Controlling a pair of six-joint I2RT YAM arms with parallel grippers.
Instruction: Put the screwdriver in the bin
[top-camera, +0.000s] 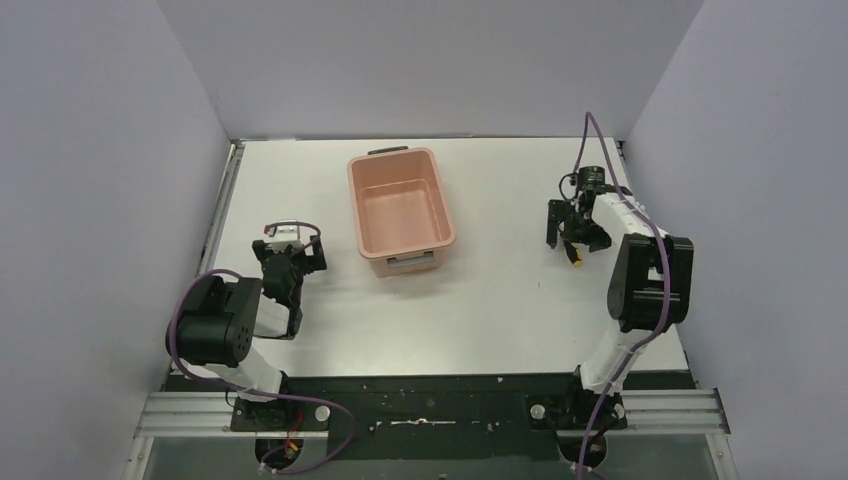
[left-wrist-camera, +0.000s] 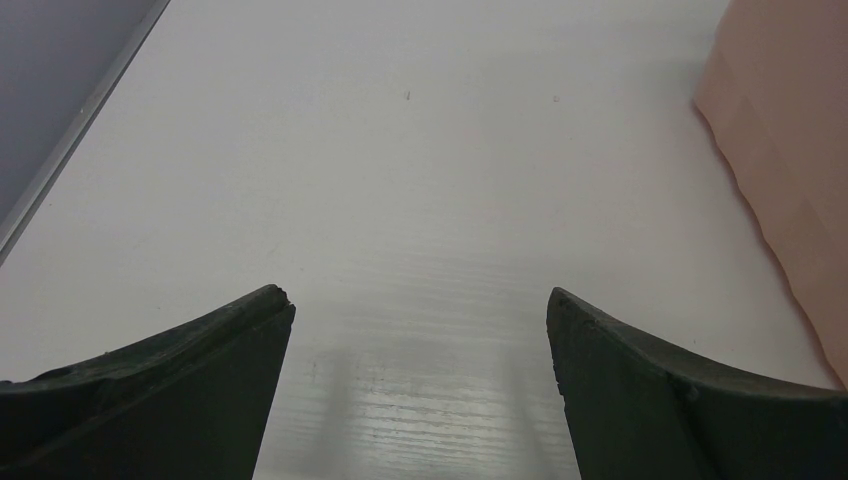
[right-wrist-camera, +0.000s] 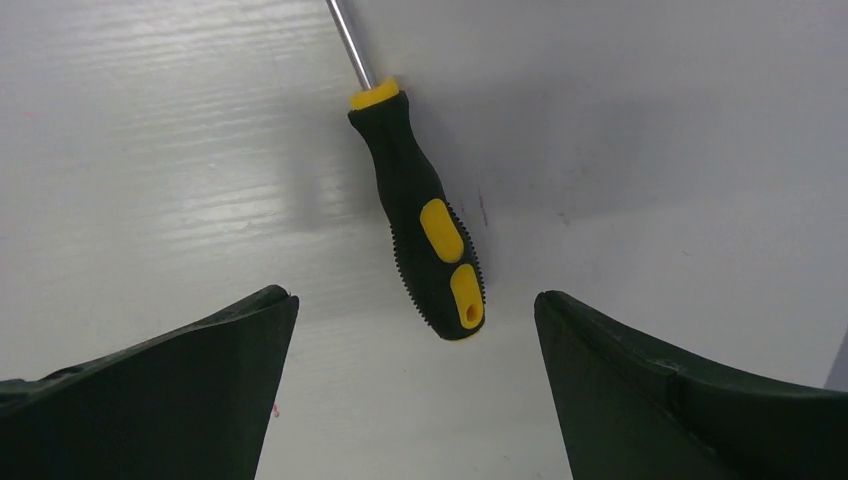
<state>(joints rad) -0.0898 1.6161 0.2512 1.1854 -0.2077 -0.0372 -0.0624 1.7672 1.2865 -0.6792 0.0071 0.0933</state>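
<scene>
The screwdriver, with a black-and-yellow handle and a thin metal shaft, lies flat on the white table. Its handle end points toward my right gripper, which is open and empty just behind it, with a finger on either side of the handle's line. In the top view the right gripper hovers at the right of the table and only a yellow bit of the screwdriver shows under it. The pink bin stands empty at the table's middle back. My left gripper is open and empty to the left of the bin.
The bin's pink wall fills the right edge of the left wrist view. Grey enclosure walls surround the table on the left, back and right. A metal rail runs along the table's left edge.
</scene>
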